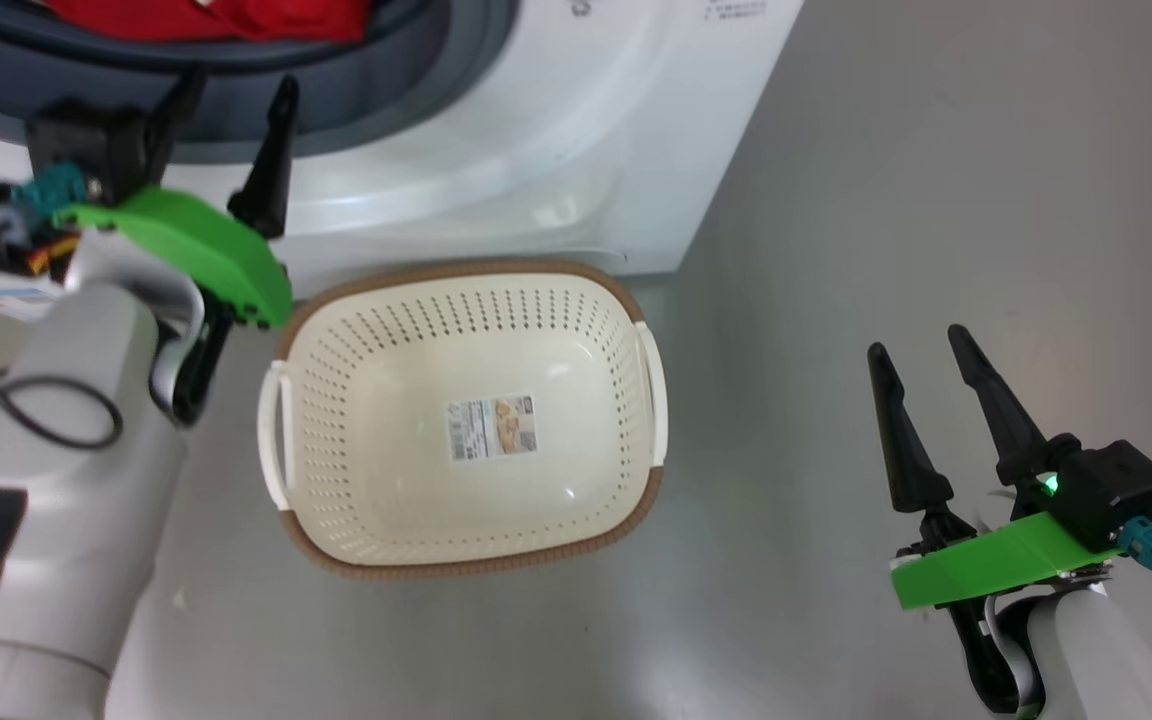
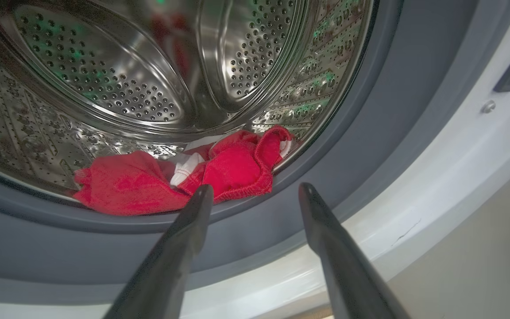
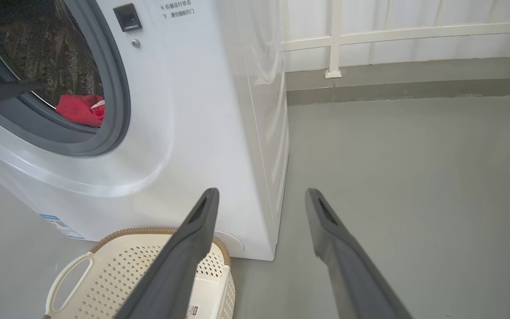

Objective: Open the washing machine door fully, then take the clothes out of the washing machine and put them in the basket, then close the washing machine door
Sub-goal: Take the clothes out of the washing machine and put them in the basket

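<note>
Right, I am sighting along the left gripper (image 2: 255, 188), its fingers (image 2: 179, 243) standing wide apart and empty. The clothes (image 2: 233, 170) are lying on the drum's front lip inside the washing machine (image 2: 472, 150), around ten to eleven o'clock from the fingertips, with their long axis running nine to three. Whether one tip is touching the hem, I cannot tell. The right gripper (image 1: 916, 342) is hanging spread and empty, well off at three o'clock of the basket (image 1: 456, 268).
</note>
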Available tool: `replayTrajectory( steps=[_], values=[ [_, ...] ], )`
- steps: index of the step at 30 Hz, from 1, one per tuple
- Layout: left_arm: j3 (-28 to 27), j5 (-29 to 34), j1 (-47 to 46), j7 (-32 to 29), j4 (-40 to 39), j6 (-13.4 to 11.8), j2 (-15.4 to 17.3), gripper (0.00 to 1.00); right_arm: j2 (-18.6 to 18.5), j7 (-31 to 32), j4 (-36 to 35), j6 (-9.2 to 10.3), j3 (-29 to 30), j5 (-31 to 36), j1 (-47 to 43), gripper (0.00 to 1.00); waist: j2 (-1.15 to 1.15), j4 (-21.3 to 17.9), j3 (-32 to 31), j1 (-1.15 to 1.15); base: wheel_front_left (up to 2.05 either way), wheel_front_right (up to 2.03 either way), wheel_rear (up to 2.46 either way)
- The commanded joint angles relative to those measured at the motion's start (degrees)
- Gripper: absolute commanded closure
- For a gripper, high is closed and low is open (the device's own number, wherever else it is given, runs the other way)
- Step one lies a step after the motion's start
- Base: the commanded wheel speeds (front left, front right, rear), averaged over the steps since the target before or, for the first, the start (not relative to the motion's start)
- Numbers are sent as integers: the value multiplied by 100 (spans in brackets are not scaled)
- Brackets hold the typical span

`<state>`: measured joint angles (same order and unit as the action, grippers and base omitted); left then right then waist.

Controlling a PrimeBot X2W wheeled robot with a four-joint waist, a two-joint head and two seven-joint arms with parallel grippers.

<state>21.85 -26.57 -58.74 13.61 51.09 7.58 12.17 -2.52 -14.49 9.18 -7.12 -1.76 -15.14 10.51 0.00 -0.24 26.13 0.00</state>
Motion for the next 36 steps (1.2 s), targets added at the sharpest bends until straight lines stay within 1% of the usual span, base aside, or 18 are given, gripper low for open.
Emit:
replayTrajectory(
  steps=[1, 2, 3, 13, 21, 28, 36],
  values=[
    [-24, -63, -248, -22, 13, -9, 288, 0, -36, -51, -158, -36, -152, -86, 84, 0, 0, -168, 303, 0, 0, 0, 0],
    [184, -108, -512, -89, 177, -9, 342, 0, -36, -51, -165, -36, -188, -98, 128, 0, 0, -216, 395, 0, 0, 0, 0],
    [269, -142, -631, -110, 262, -9, 371, 0, -36, -51, -166, -36, -212, -105, 151, 0, 0, -244, 432, 0, 0, 0, 0],
    [931, -431, -1527, -232, 1043, -9, 669, 0, -36, -51, -214, -36, -459, -245, 316, 0, 0, -577, 723, 0, 0, 0, 0],
    [1271, -519, -2004, -267, 1558, -9, 936, 0, -36, -51, -306, -36, -631, -320, 374, 0, 0, -831, 904, 0, 0, 0, 0],
    [1495, -554, -2292, -258, 1787, -9, 1106, 0, -36, -51, -372, -36, -703, -366, 402, 0, 0, -990, 1042, 0, 0, 0, 0],
    [1758, -666, -2478, -335, 1935, -9, 1155, 0, -36, -51, -452, -36, -704, -401, 415, 0, 0, -1072, 1157, 0, 0, 0, 0]
  ],
)
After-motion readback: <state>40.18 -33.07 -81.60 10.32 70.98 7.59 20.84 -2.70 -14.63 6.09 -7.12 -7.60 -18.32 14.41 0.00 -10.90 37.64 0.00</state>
